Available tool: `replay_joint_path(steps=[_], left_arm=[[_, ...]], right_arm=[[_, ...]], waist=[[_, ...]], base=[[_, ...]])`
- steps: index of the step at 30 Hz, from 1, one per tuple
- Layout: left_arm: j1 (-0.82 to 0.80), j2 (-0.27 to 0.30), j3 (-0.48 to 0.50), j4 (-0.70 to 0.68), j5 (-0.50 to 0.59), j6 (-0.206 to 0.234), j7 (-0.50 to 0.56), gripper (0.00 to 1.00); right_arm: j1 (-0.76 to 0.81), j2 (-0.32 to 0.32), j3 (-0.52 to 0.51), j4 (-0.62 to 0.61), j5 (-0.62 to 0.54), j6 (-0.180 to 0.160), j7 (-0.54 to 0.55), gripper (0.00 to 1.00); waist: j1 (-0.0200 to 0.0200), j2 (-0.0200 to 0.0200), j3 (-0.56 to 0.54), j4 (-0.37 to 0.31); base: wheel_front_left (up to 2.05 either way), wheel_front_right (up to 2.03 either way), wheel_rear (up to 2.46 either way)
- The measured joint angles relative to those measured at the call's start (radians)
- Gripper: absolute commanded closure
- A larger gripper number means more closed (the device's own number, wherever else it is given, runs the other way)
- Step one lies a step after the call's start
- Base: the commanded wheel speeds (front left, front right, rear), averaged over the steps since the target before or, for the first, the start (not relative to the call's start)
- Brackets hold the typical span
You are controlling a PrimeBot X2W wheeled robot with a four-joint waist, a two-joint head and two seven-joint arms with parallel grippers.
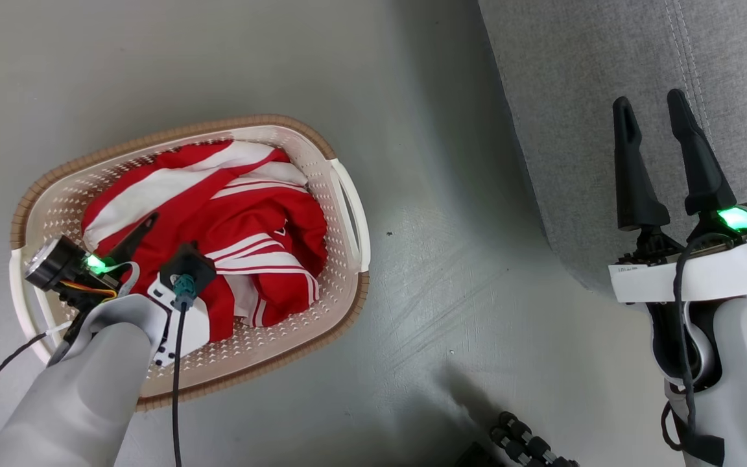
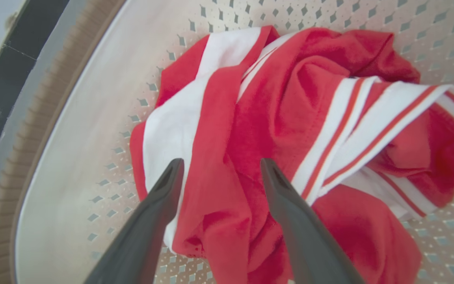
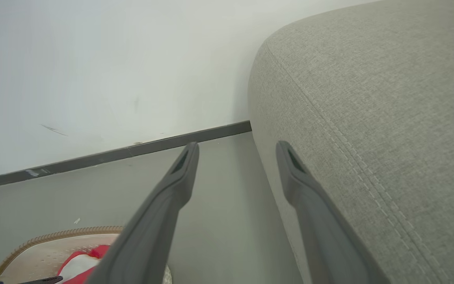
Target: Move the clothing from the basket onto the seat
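Red crumpled clothing [image 2: 274, 118] in the perforated basket [image 2: 73, 138] perhaps touches the left gripper [image 2: 221, 163], jaws spread on it.

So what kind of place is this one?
Probably a living room or a mock-up of one: a grey fabric sofa, a laundry basket of red clothing on a smooth grey floor.

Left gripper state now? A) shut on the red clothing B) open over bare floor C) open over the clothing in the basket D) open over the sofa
C: the left wrist view shows the left gripper with fingers spread apart over the red clothing lying in the basket.
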Motion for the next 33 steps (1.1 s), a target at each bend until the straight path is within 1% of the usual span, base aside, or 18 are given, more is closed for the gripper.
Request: replay_joint_path(steps=[9,10,11,13,14,15,20,28,29,33], left_arm=[[-0.043,0.009,0.015,0.032,0.0,0.025,0.01,0.0],[-0.046,0.01,0.016,0.036,0.0,0.026,0.01,0.07],[-0.05,0.011,0.017,0.041,0.0,0.026,0.01,0.4],[-0.054,0.011,0.017,0.047,0.0,0.026,0.01,0.85],[-0.055,0.007,0.017,0.051,0.0,0.028,0.012,1.0],[-0.056,0.002,0.017,0.058,0.0,0.036,0.014,1.0],[-0.058,-0.012,0.018,0.066,-0.001,0.046,0.013,1.0],[-0.068,-0.032,0.046,0.058,-0.037,0.051,-0.028,1.0],[-0.069,-0.034,0.046,0.053,-0.037,0.058,-0.034,1.0],[-0.071,-0.043,0.054,0.027,-0.049,0.059,-0.057,1.0]], right_arm=[[-0.036,0.0,0.003,0.002,0.015,0.0,0.0,0.0],[-0.036,0.0,0.005,0.003,0.015,0.0,-0.001,0.0],[-0.036,0.0,0.006,0.004,0.015,0.0,-0.002,0.0],[-0.04,0.0,0.007,0.005,0.015,0.0,-0.003,0.0],[-0.047,0.0,0.006,0.007,0.015,0.0,-0.003,0.0],[-0.06,0.0,0.006,0.008,0.015,0.0,-0.003,0.0],[-0.074,0.0,0.003,0.014,0.022,0.0,-0.007,0.0],[-0.079,0.0,0.006,0.029,0.028,0.0,-0.007,0.0],[-0.083,0.0,0.007,0.033,0.023,0.0,-0.007,0.0],[-0.097,0.0,0.011,0.041,0.003,0.0,-0.007,0.0]], waist=[[0.0,0.0,0.034,-0.014],[0.0,0.0,0.037,-0.015],[0.0,0.0,0.04,-0.016],[0.0,0.0,0.045,-0.018],[0.0,0.0,0.047,-0.019],[0.0,0.0,0.047,-0.02],[0.0,0.0,0.042,-0.017],[0.0,0.0,0.022,-0.004],[0.0,0.0,0.019,-0.001],[-0.0001,0.0,0.003,0.01]], base=[[0.0,0.0,0.0],[0.0,0.0,0.0],[0.0,0.0,0.0],[0.0,0.0,0.0],[0.0,0.0,0.0],[0.0,0.0,0.0],[0.0,0.0,0.0],[0.0,0.0,0.0],[0.0,0.0,0.0],[0.0,0.0,0.0]])
